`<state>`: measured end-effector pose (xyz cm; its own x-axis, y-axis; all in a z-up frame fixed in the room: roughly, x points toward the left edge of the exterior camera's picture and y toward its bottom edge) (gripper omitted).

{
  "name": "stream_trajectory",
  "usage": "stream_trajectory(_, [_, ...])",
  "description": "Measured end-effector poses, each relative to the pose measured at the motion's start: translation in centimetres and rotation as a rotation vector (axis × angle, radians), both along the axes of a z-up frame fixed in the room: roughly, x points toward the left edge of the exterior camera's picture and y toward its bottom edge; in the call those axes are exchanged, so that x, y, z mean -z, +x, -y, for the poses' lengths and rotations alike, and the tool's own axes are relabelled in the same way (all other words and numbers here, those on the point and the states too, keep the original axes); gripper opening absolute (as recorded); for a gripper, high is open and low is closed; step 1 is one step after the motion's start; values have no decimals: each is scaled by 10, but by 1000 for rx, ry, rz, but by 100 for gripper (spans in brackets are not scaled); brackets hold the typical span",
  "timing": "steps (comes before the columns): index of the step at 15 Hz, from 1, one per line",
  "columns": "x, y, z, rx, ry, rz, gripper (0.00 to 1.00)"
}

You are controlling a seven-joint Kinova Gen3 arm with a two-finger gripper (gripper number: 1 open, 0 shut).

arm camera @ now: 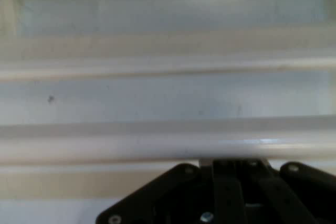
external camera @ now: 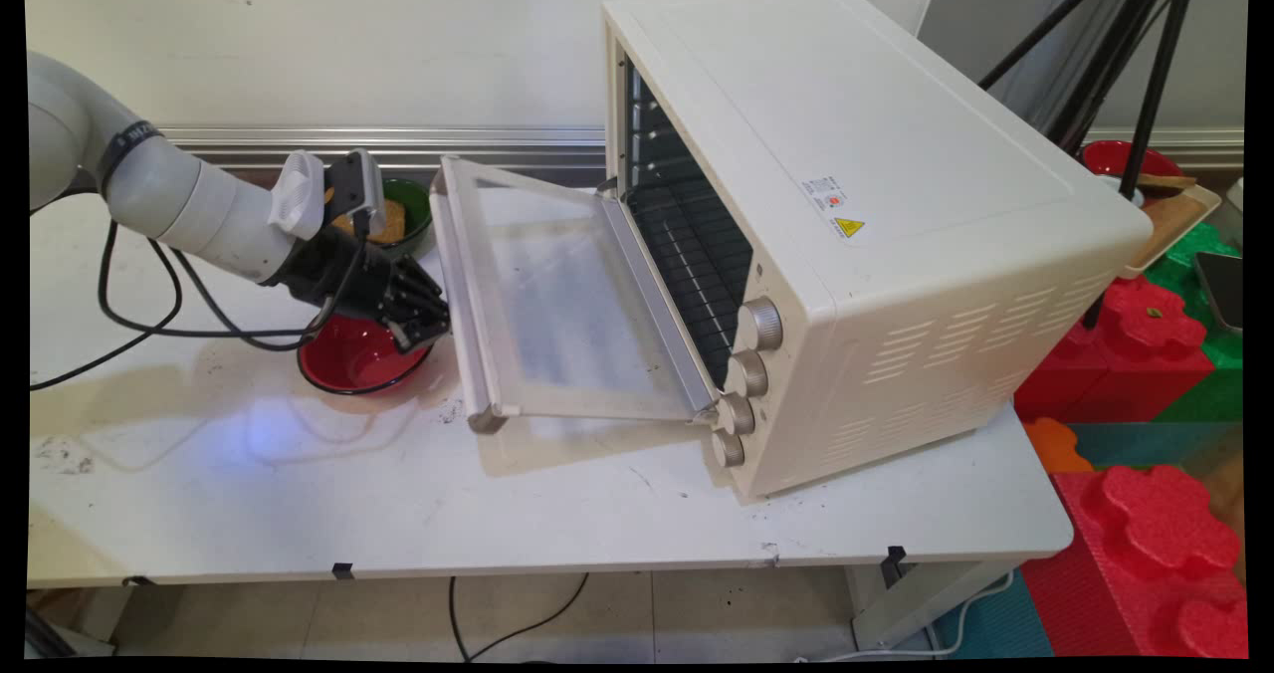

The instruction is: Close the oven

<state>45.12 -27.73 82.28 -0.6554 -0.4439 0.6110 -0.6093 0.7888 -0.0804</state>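
**Gripper at the rim of the open oven door**

On the near left of the white table [external camera: 597,514] stands a red bowl [external camera: 350,362], seemingly empty. The gripper [external camera: 423,320] hangs just over its far right rim, reaching right toward the handle [external camera: 460,285] along the left edge of the oven door [external camera: 562,295], which is folded down but still tilted up a little. The gripper looks to be touching the handle or just beside it; I cannot tell which. In the hand view the gripper [arm camera: 231,164] has its fingers drawn together with nothing between them, and the handle [arm camera: 157,142] runs straight across in front. Farther back, behind the arm, sits a green bowl [external camera: 410,213] with yellow-brown contents. To the right is the cream oven [external camera: 876,205], its cavity open.
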Motion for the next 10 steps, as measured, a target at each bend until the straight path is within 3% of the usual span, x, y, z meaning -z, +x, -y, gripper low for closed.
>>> stream_trajectory(10, [-33, -7, 23, -16, -86, -91, 0])
